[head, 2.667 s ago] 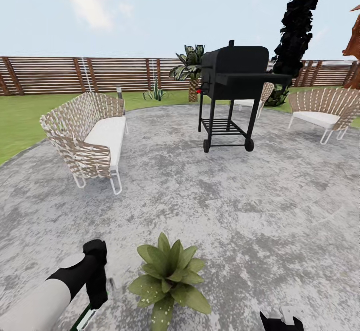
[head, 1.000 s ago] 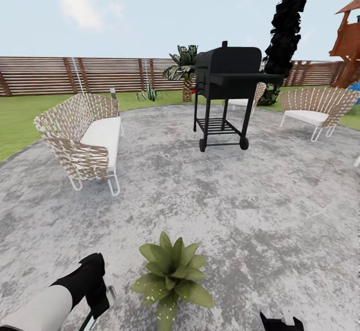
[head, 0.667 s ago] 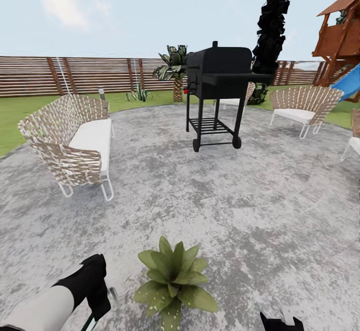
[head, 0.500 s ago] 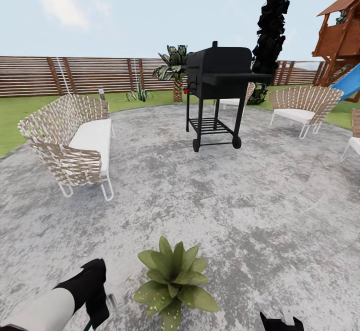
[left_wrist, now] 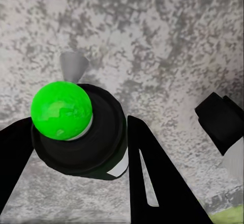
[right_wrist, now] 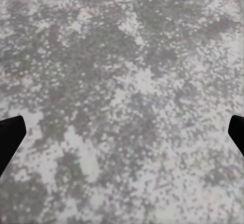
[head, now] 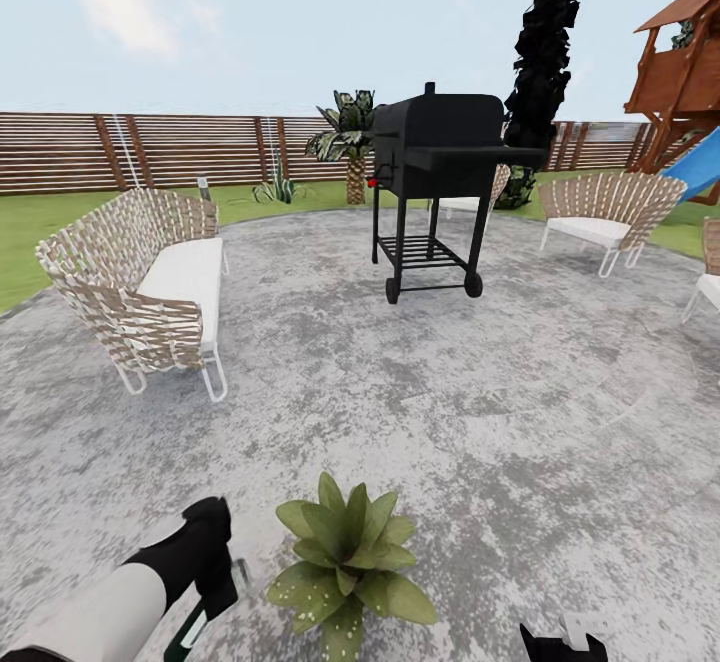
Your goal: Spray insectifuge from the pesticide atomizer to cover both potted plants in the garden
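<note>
mottled stone patio (head: 480, 412), woven wicker bench (head: 120, 282)

Potted plant (head: 348, 567) nearest on the patio (head: 500, 422), bench (head: 150, 287) far left, grill (head: 440, 192) behind centre, chair (head: 605, 212) right.

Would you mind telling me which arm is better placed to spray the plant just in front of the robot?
The left. Its gripper is shut on the pesticide atomizer, green button up, and sits close beside the potted plant. The right gripper is open with only paving between its fingers.
</note>
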You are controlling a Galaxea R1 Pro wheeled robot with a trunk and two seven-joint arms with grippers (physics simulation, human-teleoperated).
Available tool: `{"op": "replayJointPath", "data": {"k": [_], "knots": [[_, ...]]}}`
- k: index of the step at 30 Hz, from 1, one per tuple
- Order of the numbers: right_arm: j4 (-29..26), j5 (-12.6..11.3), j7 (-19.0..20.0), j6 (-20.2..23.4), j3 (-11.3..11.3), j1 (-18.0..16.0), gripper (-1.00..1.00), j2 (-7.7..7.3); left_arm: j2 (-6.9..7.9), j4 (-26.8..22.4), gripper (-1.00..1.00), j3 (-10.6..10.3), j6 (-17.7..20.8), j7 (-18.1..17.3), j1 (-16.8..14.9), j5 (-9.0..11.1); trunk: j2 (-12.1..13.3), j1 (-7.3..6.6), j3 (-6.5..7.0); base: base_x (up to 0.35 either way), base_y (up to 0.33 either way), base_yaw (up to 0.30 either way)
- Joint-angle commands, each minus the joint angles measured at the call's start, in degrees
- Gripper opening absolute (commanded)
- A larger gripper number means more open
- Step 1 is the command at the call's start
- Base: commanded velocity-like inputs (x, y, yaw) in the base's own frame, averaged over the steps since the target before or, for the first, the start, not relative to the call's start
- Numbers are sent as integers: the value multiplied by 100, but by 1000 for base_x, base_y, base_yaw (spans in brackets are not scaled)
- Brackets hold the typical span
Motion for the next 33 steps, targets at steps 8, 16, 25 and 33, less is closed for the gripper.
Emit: {"op": "replayJointPath", "data": {"k": [8,16,25,33], "knots": [[6,20,34,-17,-49,-3,100,3,117,98,-100,-26,-519,-104,62,-43,-2,-1,-5,0,0,0],[6,20,34,-17,-49,-3,100,5,77,-451,-100,3,-664,-1021,1,-66,-2,-1,-5,0,0,0],[6,20,34,-17,-49,-3,100,0,57,-424,-100,-5,-555,-1066,38,-734,-2,-1,-5,0,0,0],[6,20,34,-17,-49,2,100,-3,40,-91,-100,27,-555,-1040,106,-828,-2,-1,-5,0,0,0]]}}
